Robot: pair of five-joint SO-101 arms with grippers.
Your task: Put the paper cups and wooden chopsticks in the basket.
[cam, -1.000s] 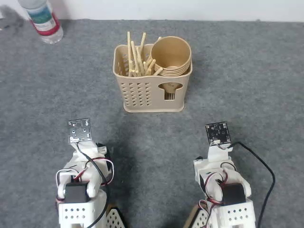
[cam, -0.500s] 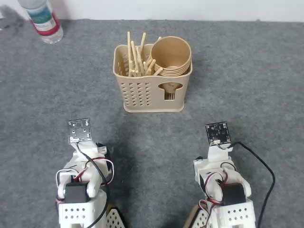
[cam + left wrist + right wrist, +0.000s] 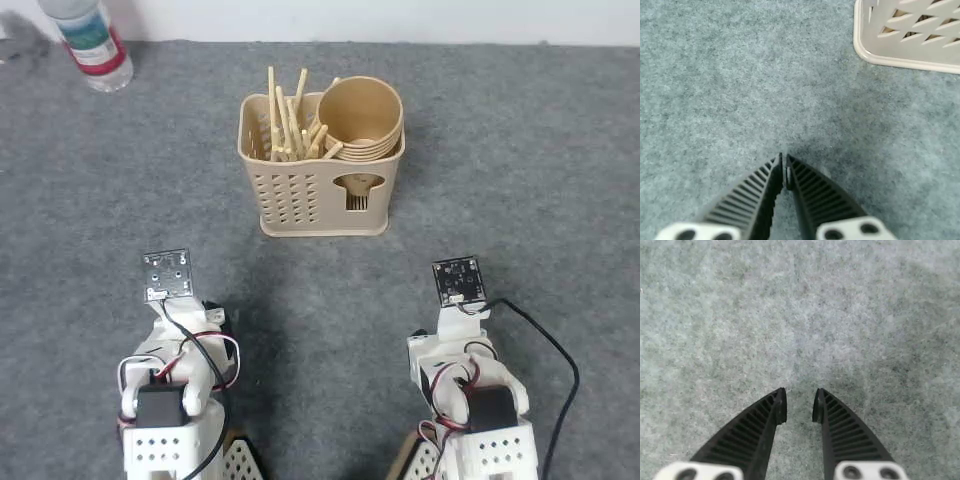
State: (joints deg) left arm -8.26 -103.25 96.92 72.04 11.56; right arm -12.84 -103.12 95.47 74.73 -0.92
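The beige slotted basket [image 3: 320, 195] stands upright at the middle back of the grey carpet. A stack of brown paper cups [image 3: 361, 115] sits in its right half, and several wooden chopsticks [image 3: 287, 118] stand bundled in its left half. Both arms are drawn back at the near edge, well short of the basket. My left gripper [image 3: 784, 163] hovers over bare carpet with its fingers together and nothing in them; a corner of the basket [image 3: 905, 42] lies beyond it. My right gripper [image 3: 800, 406] hangs over bare carpet, fingertips a small gap apart and empty.
A plastic water bottle [image 3: 90, 38] stands at the far left corner. A black cable [image 3: 561, 352] loops out to the right of the right arm [image 3: 470, 395]. The left arm [image 3: 170, 385] sits at the near left. Open carpet lies between the arms and the basket.
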